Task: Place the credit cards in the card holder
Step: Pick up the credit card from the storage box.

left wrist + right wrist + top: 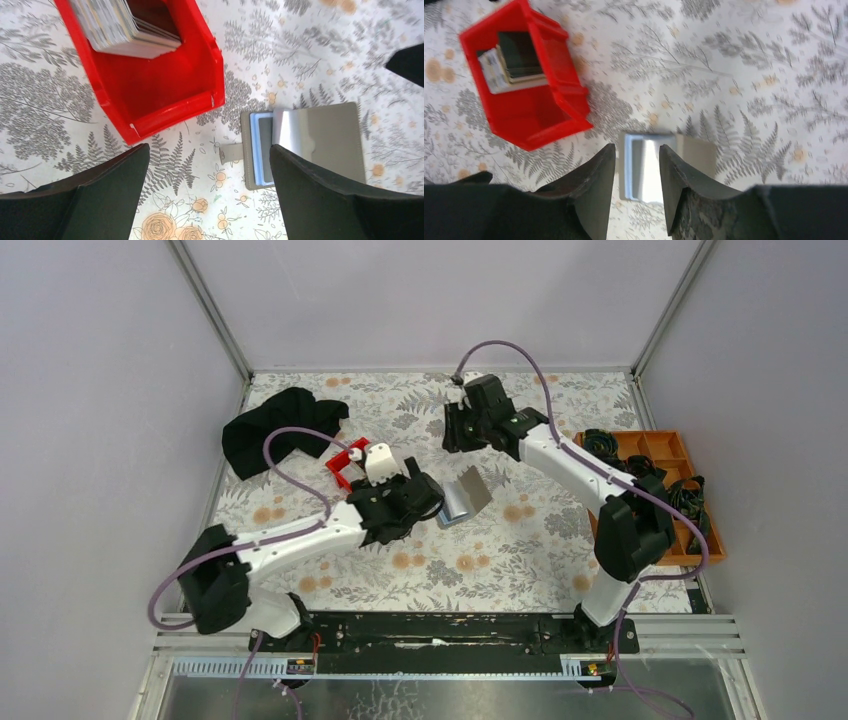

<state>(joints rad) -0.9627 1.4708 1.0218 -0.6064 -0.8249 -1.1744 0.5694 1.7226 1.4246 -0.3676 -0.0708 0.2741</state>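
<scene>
- Left gripper (207, 155) wide apart, empty, between red bin (165, 95) and card holder (320, 135).
- Right gripper (636, 155) parted, empty, beyond it.
- It lies open on the table (325, 50), clear plastic sleeves with light blue edges inside.

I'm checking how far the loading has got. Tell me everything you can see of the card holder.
The card holder is a flat grey folding wallet, matte, lying open on the floral tablecloth beside the red bin. Clear plastic sleeves with light blue edges sit in the half nearer the bin; a closing tab sticks out there. Its other leaf looks glossy near the fold. Nothing grips it.
</scene>
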